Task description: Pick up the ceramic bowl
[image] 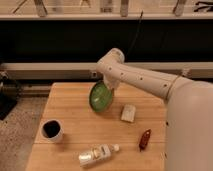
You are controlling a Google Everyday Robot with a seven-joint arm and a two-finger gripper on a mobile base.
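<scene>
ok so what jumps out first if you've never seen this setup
The green ceramic bowl hangs tilted on edge above the middle of the wooden table, held up at its top rim by the gripper at the end of the big white arm. Around it lie a white cup front left and a bottle on its side.

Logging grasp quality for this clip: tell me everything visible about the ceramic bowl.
The ceramic bowl is round, shallow and glossy green, lighter inside. It is tilted steeply on edge, its inside facing the camera, above the wooden table, left of a pale block. The gripper meets its upper rim, apparently holding it.
</scene>
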